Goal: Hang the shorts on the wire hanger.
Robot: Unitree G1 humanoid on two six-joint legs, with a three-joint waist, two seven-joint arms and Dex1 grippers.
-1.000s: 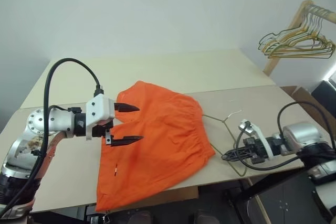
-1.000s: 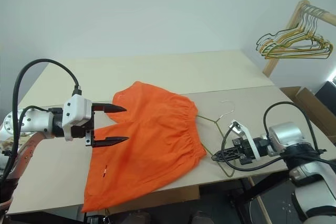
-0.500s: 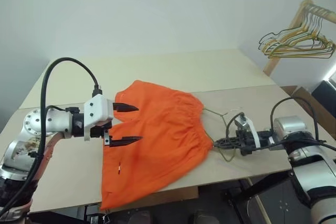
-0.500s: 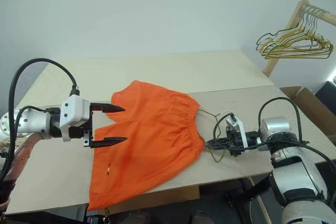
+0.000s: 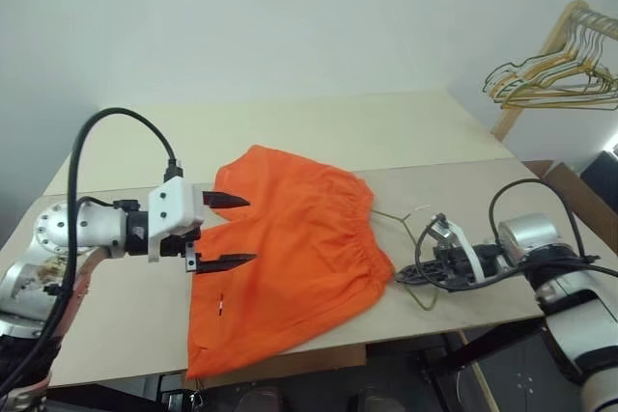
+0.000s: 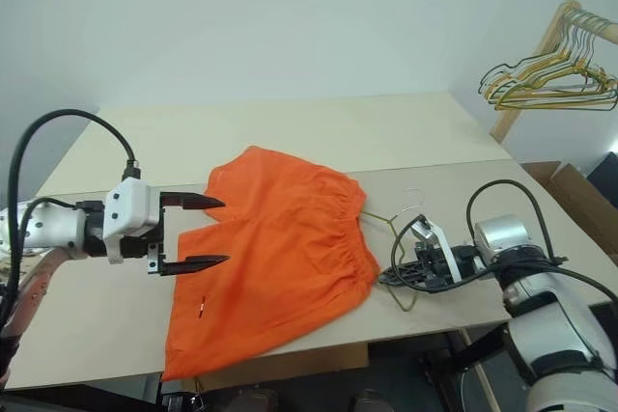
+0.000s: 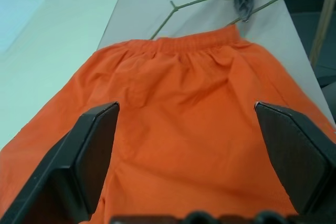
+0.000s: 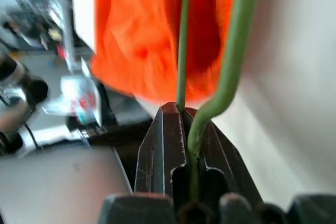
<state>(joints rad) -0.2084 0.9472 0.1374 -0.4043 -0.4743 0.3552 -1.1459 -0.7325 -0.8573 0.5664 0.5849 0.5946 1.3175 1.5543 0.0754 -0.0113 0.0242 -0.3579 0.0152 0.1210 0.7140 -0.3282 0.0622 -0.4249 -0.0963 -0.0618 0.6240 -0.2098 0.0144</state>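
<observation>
Currently, the right gripper (image 6: 398,275) is pinching the thin olive-green wire hanger (image 6: 394,238) partly in at the waistband of the bright orange fabric shorts (image 6: 270,253) lying on the beige table (image 6: 386,137), presumably for threading, while the left gripper (image 6: 198,233) is hovering spread above a leg.

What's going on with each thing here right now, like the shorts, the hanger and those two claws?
Shorts: spread flat on the table, lower edge drooping over its front, not on any hanger.
Hanger: partly in at the waistband, pinched at its lower wire.
Left claw: wide open, above the shorts.
Right claw: shut on the hanger.
Spare hangers: bunched on a wooden rack.
</observation>
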